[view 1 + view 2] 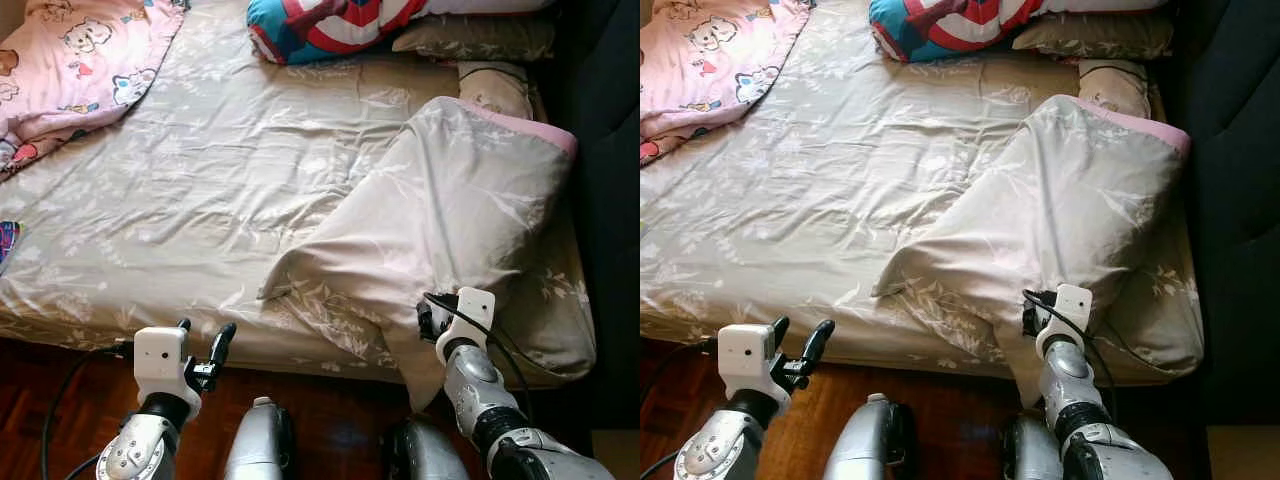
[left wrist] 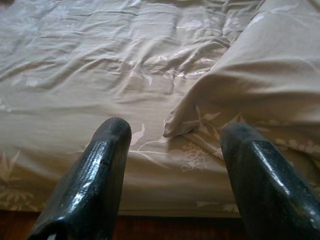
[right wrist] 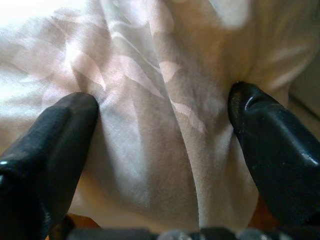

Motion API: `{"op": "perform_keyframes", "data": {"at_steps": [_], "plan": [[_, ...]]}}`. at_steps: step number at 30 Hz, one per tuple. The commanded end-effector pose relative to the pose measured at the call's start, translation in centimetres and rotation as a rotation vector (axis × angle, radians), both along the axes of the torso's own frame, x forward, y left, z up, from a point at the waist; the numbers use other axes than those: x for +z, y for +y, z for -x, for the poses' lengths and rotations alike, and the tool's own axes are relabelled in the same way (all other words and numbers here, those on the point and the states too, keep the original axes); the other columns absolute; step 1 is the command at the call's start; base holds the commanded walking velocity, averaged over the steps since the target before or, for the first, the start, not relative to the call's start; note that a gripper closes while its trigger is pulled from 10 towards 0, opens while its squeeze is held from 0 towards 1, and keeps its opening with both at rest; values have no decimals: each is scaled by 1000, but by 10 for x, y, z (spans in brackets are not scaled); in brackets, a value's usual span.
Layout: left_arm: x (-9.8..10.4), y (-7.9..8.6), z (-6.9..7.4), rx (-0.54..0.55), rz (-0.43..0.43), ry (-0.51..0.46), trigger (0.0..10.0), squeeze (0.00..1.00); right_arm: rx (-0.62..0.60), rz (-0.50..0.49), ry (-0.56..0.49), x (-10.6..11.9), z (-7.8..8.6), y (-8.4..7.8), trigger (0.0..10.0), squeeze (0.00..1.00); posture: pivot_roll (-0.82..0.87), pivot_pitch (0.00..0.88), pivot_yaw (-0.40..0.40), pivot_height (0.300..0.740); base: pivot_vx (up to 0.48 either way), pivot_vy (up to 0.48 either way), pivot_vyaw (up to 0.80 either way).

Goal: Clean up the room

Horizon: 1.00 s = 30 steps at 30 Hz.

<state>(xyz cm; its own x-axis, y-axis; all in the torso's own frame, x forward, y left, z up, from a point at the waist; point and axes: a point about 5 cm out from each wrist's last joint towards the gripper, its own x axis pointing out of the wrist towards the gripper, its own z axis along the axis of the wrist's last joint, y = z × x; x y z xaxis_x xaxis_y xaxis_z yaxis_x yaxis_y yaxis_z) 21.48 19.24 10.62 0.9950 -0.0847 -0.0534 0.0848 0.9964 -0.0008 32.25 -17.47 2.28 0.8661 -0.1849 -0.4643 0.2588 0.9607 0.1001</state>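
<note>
Right wrist view: right hand (image 3: 160,130) spread around blanket (image 3: 150,100) edge | left hand (image 1: 205,350) spread at bed (image 1: 200,200) edge

Matt, creased cloth duvet (image 1: 450,210); glossy wood floor (image 1: 330,410).

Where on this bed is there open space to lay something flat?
The bed sheet lies bare between the pink blanket and the folded beige duvet. It is clear of the pillows; the right gripper presses into the duvet.
</note>
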Motion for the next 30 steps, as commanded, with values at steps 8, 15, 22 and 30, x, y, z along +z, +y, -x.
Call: {"op": "perform_keyframes", "data": {"at_steps": [8, 15, 22, 30], "plan": [[0, 1, 7, -11, -8, 43, 10000, 0, -74, -96, 220, -38, 33, 6, 10000, 0, 159, 375, 90, 660, 0, 0, 0], [1, -2, 5, -20, -10, 49, 10000, 0, -194, -141, 261, -42, 37, 3, 10000, 0, 151, 368, 88, 660, 0, 0, 0], [2, -3, 3, -24, -12, 47, 10000, 0, -184, -243, 313, -49, 43, 14, 7804, 0, 154, 362, 86, 660, 0, 0, 0], [1, 0, 5, -16, -21, 51, 10000, 0, -158, -245, 312, -50, 44, 18, 0, 0, 158, 363, 83, 660, 0, 0, 0]]}}
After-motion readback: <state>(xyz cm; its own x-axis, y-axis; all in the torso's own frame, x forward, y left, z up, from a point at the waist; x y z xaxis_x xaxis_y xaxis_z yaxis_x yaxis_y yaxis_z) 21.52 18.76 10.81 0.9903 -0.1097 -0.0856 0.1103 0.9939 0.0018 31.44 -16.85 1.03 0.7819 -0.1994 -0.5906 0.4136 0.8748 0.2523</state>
